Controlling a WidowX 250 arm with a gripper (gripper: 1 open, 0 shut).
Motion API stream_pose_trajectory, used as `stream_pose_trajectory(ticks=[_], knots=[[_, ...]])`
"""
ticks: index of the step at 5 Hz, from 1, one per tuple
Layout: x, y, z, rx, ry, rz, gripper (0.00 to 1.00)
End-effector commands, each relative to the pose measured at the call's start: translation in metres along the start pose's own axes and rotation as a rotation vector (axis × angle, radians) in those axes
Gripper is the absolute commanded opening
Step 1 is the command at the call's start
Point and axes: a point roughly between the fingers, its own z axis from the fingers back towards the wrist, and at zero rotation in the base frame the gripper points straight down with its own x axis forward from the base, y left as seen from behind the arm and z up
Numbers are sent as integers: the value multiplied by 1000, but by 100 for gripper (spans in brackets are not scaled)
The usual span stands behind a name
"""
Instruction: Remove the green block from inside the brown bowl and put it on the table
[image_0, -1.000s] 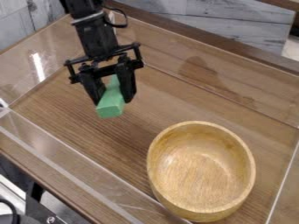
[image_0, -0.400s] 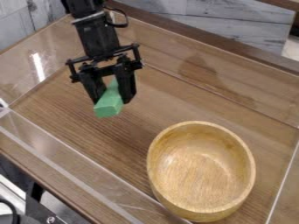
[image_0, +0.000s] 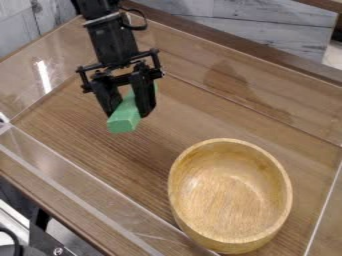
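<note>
I have the gripper (image_0: 124, 100) on the left side of the view, its black jaws clenched on the green block (image_0: 124, 116), which sits tilted between them with its lower end sticking out below the fingertips. The block is out of the brown bowl (image_0: 230, 193) and well apart from it, up and to the left, over bare wood. From this angle I cannot tell whether its lower end touches the tabletop (image_0: 227, 100). The bowl sits upright near the front right, showing only its grain inside. Clear acrylic walls (image_0: 80, 195) run along the edges.
</note>
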Motion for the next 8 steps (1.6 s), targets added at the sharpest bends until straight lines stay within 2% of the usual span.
stream_pose_trajectory(ticks=[1,3,8], knots=[[5,1,14,7,-48,-34,0],[6,2,13,1,-39,-53,0],[12,-1,5,37,55,-195,0]])
